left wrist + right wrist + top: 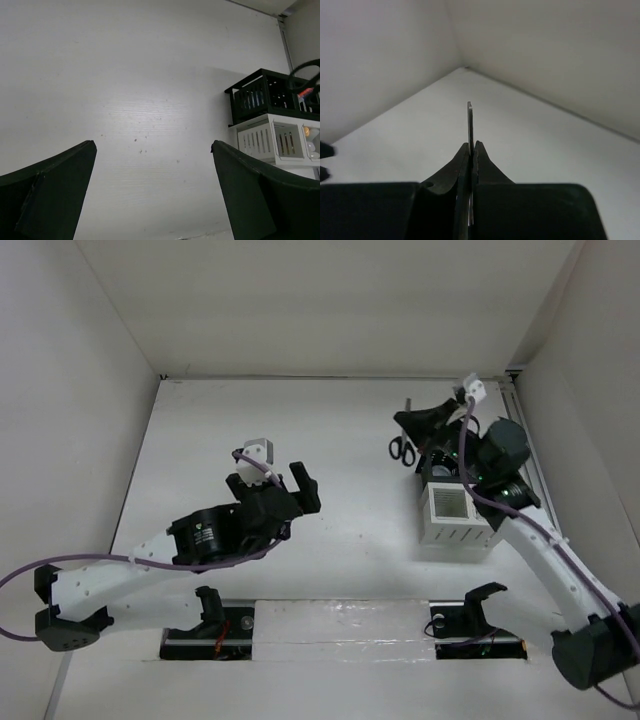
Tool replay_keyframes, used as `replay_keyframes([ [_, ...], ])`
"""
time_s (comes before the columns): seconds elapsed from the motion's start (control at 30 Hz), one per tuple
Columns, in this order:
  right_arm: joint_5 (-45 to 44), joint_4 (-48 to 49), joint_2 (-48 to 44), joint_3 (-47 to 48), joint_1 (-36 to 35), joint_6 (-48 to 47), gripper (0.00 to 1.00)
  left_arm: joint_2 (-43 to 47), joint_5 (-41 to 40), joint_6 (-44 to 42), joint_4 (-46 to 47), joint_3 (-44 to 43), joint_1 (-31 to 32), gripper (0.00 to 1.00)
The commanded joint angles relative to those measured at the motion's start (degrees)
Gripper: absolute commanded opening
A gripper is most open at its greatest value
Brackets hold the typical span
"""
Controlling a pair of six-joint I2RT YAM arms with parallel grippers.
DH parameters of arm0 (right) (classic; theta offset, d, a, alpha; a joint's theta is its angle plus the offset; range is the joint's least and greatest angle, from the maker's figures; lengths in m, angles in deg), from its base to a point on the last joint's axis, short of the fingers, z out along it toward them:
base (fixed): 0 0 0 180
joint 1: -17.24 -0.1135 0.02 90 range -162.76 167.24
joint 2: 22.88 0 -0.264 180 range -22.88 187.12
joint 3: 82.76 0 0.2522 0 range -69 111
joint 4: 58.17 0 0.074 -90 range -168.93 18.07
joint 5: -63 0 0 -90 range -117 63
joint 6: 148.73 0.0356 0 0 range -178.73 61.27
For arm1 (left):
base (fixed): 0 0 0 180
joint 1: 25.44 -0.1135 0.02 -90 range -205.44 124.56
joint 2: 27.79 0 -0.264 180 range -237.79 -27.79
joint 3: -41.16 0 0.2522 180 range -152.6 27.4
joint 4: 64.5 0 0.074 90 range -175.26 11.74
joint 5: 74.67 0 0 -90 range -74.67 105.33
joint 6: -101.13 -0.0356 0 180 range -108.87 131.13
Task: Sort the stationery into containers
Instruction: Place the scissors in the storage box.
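The black-handled scissors are at the back right, just left of the containers, and my right gripper is shut on their blade. In the right wrist view the thin metal blade sticks out from between the closed fingers of the right gripper. The containers are a white slatted box with black crates behind it, partly hidden by the right arm. My left gripper hangs open over mid-table, with only bare table between its fingers. The left wrist view shows the black crate and the white box.
White walls enclose the table on the left, back and right. A rail runs along the right edge beside the containers. Something orange-red shows at the black crate, behind a dark loop.
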Motion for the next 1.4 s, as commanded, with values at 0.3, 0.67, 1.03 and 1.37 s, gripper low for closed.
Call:
replay_keyframes([
  [0.3,-31.27,-7.64,-28.91,-19.36,8.2,-10.3,0.0,5.45,-7.52,9.19,-21.83,-2.07,-0.45,1.0],
  [0.67,-41.57,-11.33,-34.98,-26.31,8.2,-3.97,0.0,6.34,-5.59,5.14,-17.78,-0.4,-0.45,1.0],
  [1.03,-47.18,-10.72,-32.43,-27.45,8.2,0.06,0.0,6.43,-5.59,5.14,-17.78,-0.4,-0.45,1.0],
  [1.37,-56.25,-11.94,-30.68,-27.02,8.2,4.9,0.0,6.43,-5.06,4.61,-17.25,0.13,-0.45,1.0],
])
